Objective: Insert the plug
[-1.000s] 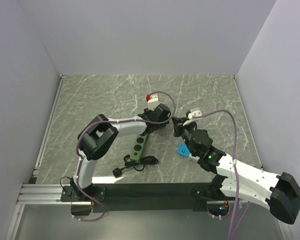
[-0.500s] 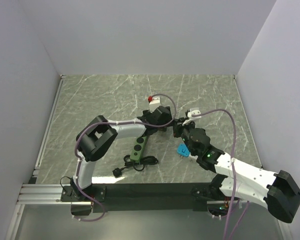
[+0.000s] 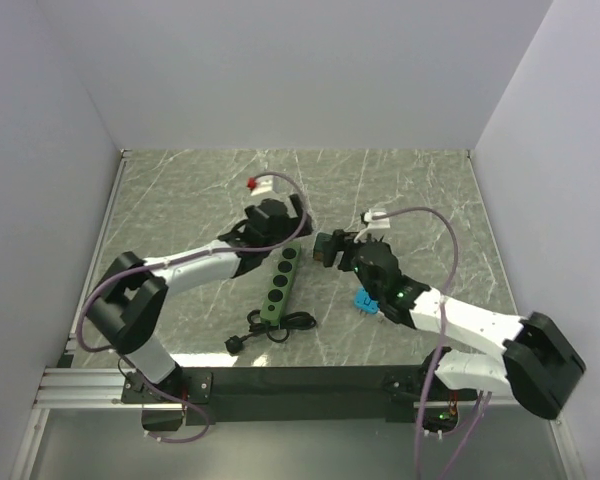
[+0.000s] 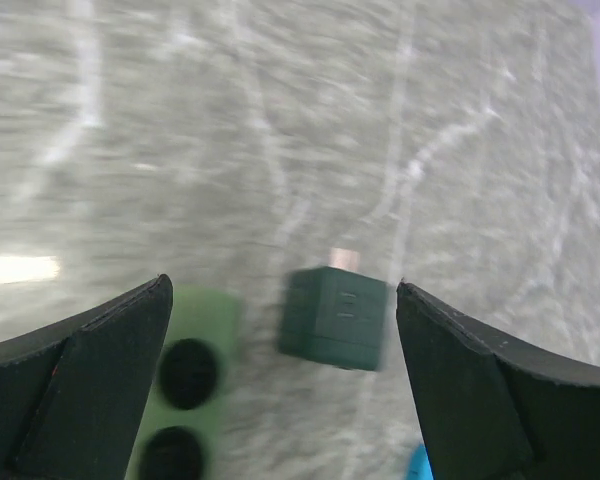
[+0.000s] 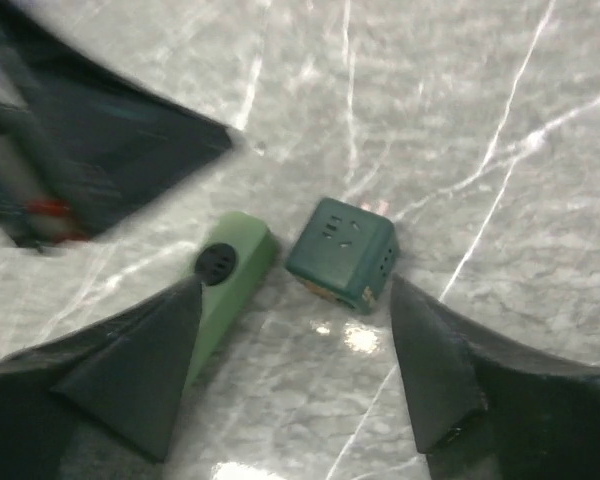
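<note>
The plug, a dark green cube [image 3: 326,249] [image 4: 335,318] [image 5: 342,252], lies slightly tilted on the marble table, free of both grippers, just beside the far end of the light green power strip [image 3: 281,279] [image 4: 193,375] [image 5: 227,288]. My left gripper [image 3: 286,226] [image 4: 282,290] is open above the strip's end, with the cube seen between its fingers. From the other side, my right gripper [image 3: 344,254] [image 5: 292,286] is open too and holds nothing; the cube and the strip's end socket sit just beyond its fingertips.
The strip's black cord [image 3: 272,328] coils toward the near edge. A small blue object [image 3: 365,300] [image 4: 418,463] lies under the right arm. The blurred left gripper [image 5: 90,130] fills the top left of the right wrist view. White walls enclose the table.
Both grippers have opened. The left arm has swung back to the left, away from the right gripper. The cube now rests on the table by the strip's end.
</note>
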{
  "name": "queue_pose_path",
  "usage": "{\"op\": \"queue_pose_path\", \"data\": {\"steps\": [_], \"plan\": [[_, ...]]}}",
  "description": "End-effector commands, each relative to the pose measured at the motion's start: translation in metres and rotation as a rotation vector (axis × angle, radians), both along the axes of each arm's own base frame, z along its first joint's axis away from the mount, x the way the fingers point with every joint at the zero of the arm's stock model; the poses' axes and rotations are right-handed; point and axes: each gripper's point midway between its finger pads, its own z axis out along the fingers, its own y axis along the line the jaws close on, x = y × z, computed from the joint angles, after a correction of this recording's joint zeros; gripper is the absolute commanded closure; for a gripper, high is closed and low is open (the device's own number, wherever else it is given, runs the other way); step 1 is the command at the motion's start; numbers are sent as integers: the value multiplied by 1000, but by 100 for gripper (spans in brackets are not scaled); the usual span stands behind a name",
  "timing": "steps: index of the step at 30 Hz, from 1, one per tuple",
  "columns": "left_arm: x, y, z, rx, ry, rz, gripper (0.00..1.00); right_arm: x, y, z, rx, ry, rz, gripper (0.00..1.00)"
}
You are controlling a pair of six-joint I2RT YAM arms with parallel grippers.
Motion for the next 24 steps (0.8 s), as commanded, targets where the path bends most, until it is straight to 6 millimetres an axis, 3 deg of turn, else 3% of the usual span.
{"op": "queue_pose_path", "data": {"steps": [1,2,3,9,16,17,24], "plan": [[-1,27,19,-32,-59,26,1,10,21,-9,69,102,1,13],[1,37,19,-28,-61,46,1,12,25,-14,70,123,-5,9],[0,44,20,-25,-63,61,0,15,27,-30,46,165,-17,9],[-10,78,18,-32,-77,118,1,34,38,-51,35,226,-78,7],[-15,98,25,-50,-97,131,0,51,32,-58,-27,235,-175,6],[-16,100,25,-49,-98,134,0,53,31,-67,-50,252,-187,6],[-24,113,22,-36,-98,143,1,72,32,-85,-101,282,-238,6]]}}
